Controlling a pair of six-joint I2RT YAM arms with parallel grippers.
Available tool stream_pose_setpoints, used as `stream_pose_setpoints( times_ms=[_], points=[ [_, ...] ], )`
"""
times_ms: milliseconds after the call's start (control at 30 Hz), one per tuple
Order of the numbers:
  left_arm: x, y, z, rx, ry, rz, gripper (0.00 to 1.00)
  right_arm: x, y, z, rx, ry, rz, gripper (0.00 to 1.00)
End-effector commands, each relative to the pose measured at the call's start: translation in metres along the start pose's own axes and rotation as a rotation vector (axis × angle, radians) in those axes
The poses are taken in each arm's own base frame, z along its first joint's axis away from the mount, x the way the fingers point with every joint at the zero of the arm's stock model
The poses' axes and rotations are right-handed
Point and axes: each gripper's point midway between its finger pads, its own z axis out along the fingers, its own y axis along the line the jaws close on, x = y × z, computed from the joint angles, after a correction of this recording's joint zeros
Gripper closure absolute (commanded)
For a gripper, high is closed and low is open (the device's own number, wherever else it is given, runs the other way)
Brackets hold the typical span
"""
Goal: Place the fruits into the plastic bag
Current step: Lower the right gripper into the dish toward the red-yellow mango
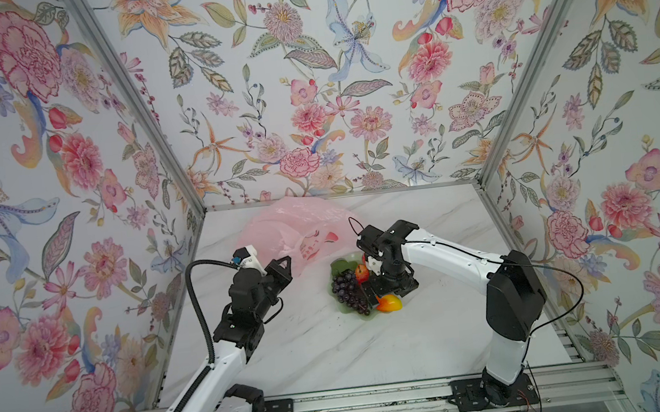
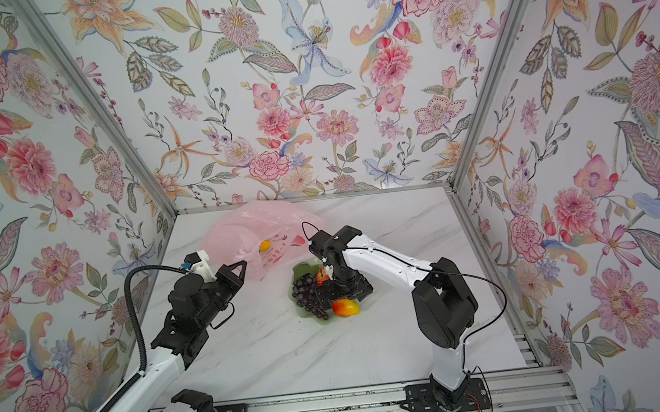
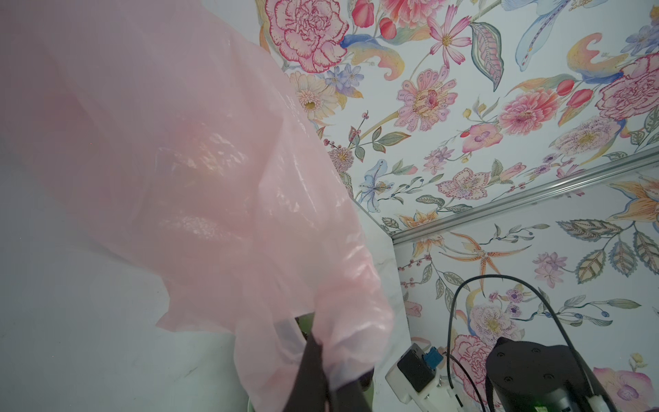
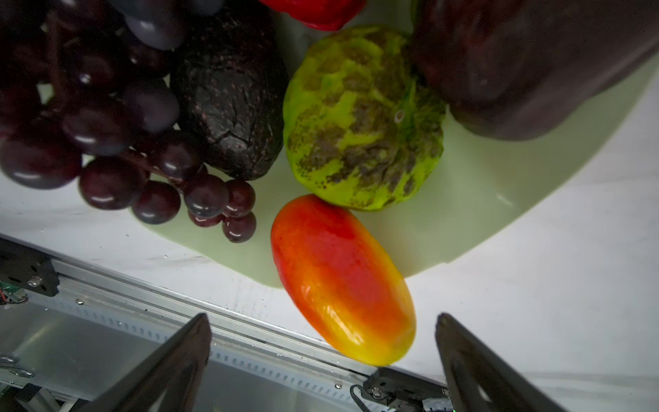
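The pale pink plastic bag (image 1: 289,228) (image 2: 247,228) (image 3: 178,160) lies at the back of the table. My left gripper (image 1: 286,261) (image 2: 242,266) (image 3: 313,339) is shut on its near edge, holding it lifted. An orange-yellow fruit (image 2: 264,245) shows inside the bag. The other fruits sit on a pale green dish (image 1: 341,308) (image 4: 481,199): a grape bunch (image 1: 347,288) (image 4: 107,125), a dark brown fruit (image 4: 231,100), a green fruit (image 4: 363,117), a red apple (image 1: 361,272) and a mango (image 1: 388,303) (image 4: 342,281) on the front rim. My right gripper (image 1: 379,293) (image 2: 329,299) (image 4: 321,317) hangs open just above the mango, holding nothing.
A dark red fruit (image 4: 527,64) fills one corner of the right wrist view. An aluminium rail (image 1: 361,400) runs along the table's front edge. Flowered walls close in the back and both sides. The left arm's wrist (image 3: 417,367) sits close to the bag.
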Motion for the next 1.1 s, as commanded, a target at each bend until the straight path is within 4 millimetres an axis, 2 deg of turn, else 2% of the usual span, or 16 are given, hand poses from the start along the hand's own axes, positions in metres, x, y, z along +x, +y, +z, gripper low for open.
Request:
stream_pose_setpoints(
  times_ms=[0,333,567,1067],
  points=[
    [0.004,0.008,-0.003,-0.024,-0.001,0.004,1.0,-0.006,-0.002,0.009,0.012,0.01,0.02,0.01],
    [0.002,0.01,-0.003,-0.031,-0.015,-0.003,1.0,-0.006,-0.005,0.02,0.023,0.031,0.008,0.0],
    [0.003,0.01,-0.002,-0.032,-0.008,-0.002,1.0,-0.003,-0.007,0.029,0.03,0.054,0.011,0.03],
    [0.004,0.012,-0.004,-0.029,-0.011,-0.006,1.0,-0.005,-0.006,0.029,0.04,0.049,0.014,0.12]
  ],
)
